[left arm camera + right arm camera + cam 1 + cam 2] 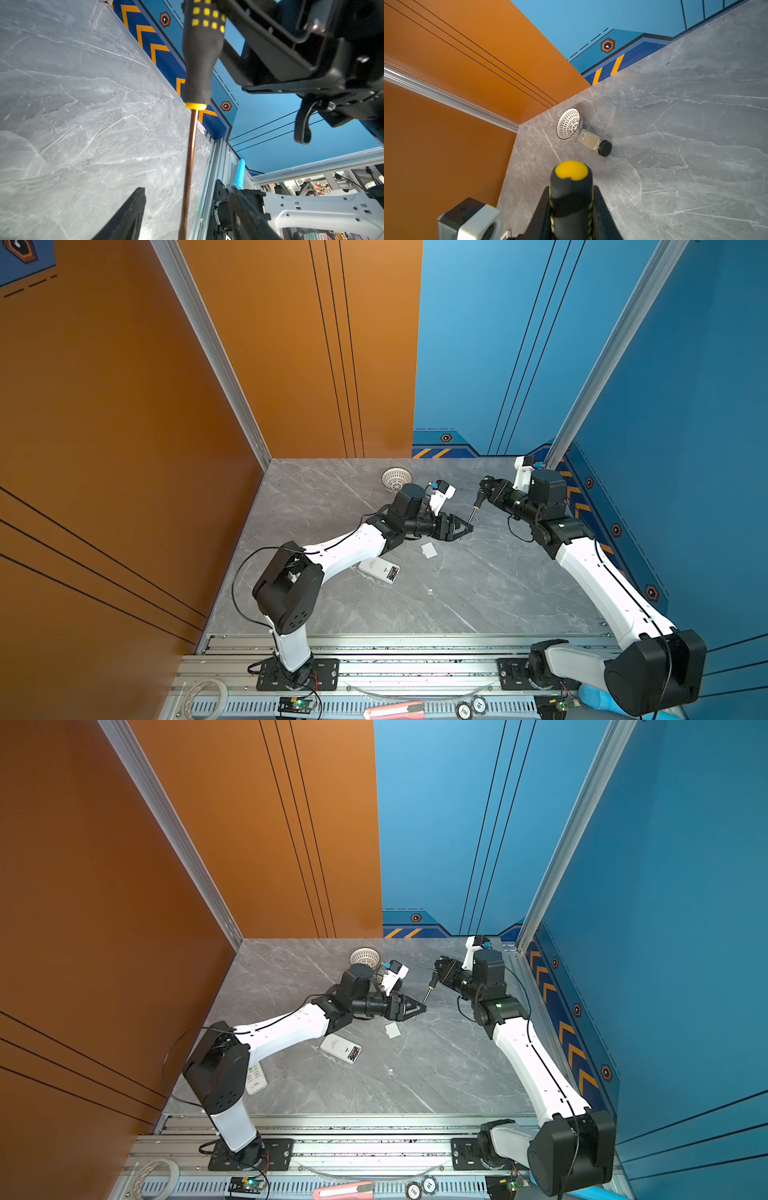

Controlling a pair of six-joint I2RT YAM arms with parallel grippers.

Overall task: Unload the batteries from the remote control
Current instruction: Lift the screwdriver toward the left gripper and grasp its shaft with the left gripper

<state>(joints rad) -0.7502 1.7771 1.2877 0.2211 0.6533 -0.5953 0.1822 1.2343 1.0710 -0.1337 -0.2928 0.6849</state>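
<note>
At the right gripper (571, 199), bottom centre of its wrist view, the jaws are clamped on the black handle of the screwdriver (571, 187), with the yellow butt end towards the lens. In both top views this gripper (484, 486) sits right of centre and the tool slants down and left from it.

The left gripper (187, 189) has its fingers (133, 209) apart. The coppery shaft runs between them with a gap on each side, and I can make out no contact. The top views show only the fingertips (466, 528) around the lower shaft, so the gap does not read there.

Outward from there:
- The remote control (379, 570) is white and lies flat on the grey table (478, 597), lower left of the left gripper and beside that arm's forearm.
- The batteries (393, 572) sit in the open compartment at its right end. They are orange and black; the count is unclear.
- A small white rectangle (429, 550) lies between the remote and the gripper, apart from both.
- Neither wrist view shows any of this.

Seen in one view only:
- A second remote (255, 1079), with buttons, pokes out from under the left elbow in a top view.
- The right wrist view shows a bottle (589, 140) with a black cap on its side, touching the white basket (569, 123).
- The top views show the basket (396, 477) near the back wall, but I cannot pick out the bottle there.
</note>
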